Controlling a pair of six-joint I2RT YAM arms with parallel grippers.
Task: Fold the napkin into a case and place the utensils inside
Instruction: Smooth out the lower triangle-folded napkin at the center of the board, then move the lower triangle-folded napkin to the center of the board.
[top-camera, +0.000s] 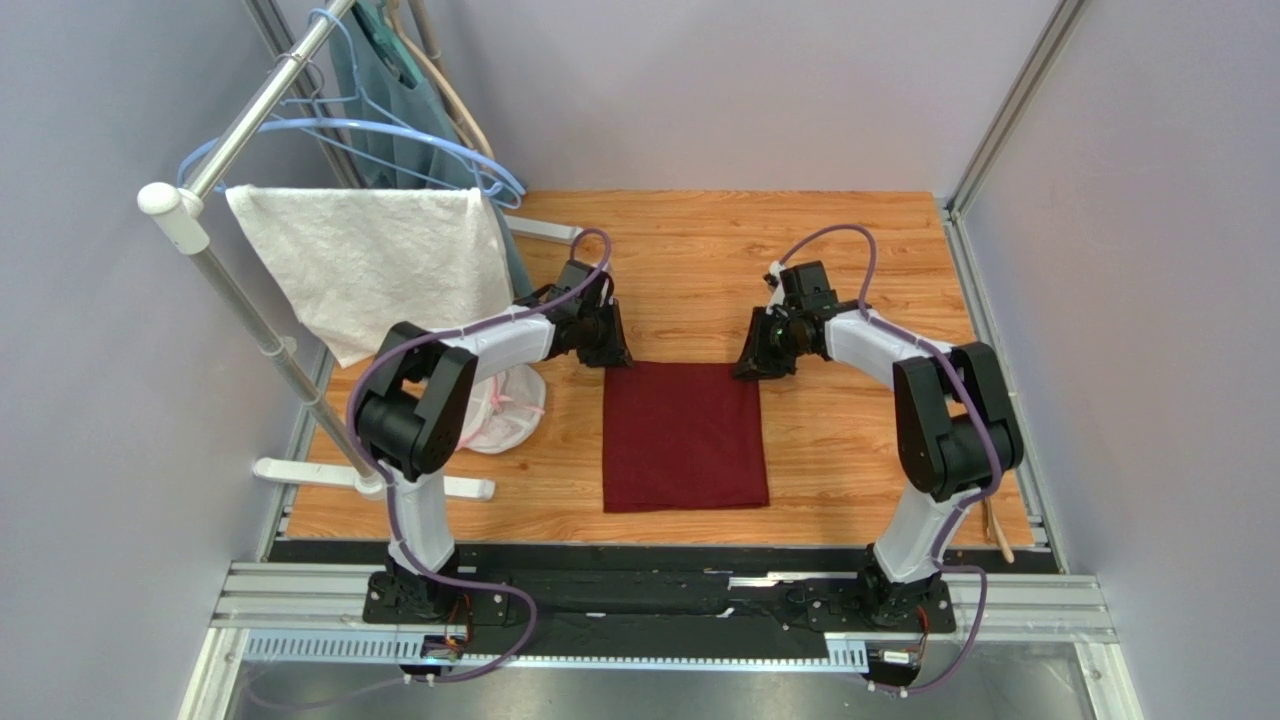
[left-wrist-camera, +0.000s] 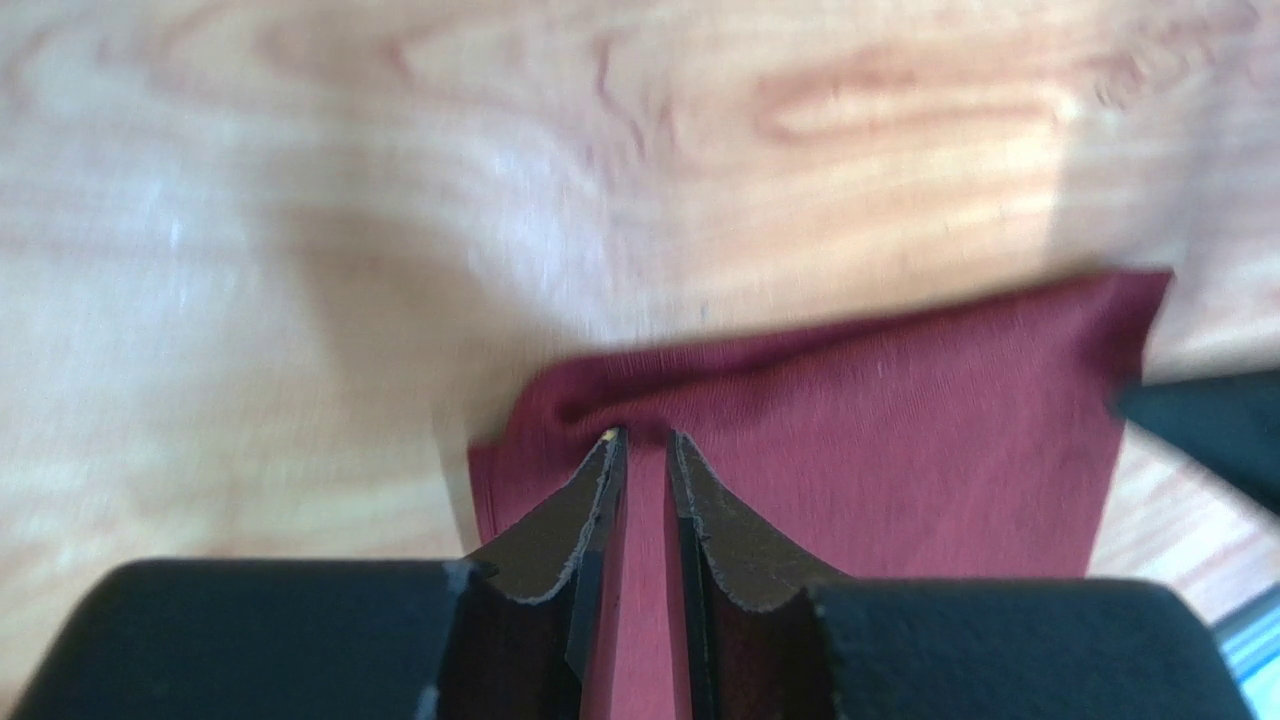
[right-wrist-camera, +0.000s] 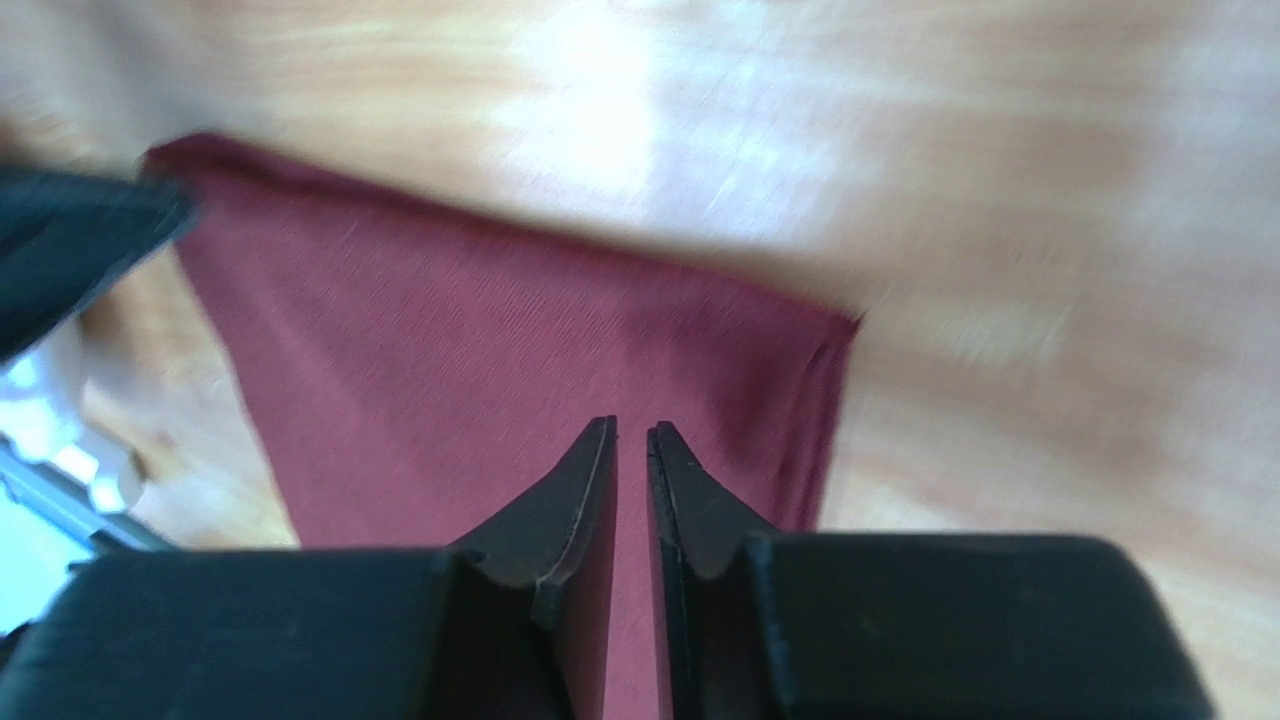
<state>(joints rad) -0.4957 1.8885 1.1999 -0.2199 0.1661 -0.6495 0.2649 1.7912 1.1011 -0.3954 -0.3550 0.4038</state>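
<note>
The napkin (top-camera: 684, 438) lies spread on the wooden table (top-camera: 857, 285), midway between the two arms, a broad, roughly square maroon sheet. It is nowhere near a narrow strip and I see no pocket in it, though I cannot tell from above whether it is one layer or already doubled.

At its far left corner sits the left gripper (top-camera: 609, 354). In its wrist view the jaws are drawn close together, with cloth (left-wrist-camera: 902, 420) running up the slit and a small ridge puckered right at the tips (left-wrist-camera: 642, 438), so I read it as pinching the napkin's far edge. The right gripper (top-camera: 751, 365) is at the far right corner. Its jaws stand almost together over the cloth (right-wrist-camera: 496, 330) just inside that corner (right-wrist-camera: 631, 429), with maroon showing in the gap. Whether they actually bite the fabric I cannot tell.

I judge the task barely begun: both arms are set on the far corners, which suits bringing that edge toward me for a fold. All of the case is left to make, and then the loading.

I cannot pick out the utensils for certain. A slim tan stick (top-camera: 996, 528) by the right arm's base may be one of them, but it is too small to say. Farther out, a white towel (top-camera: 376, 263) hangs on a rack at the left.
</note>
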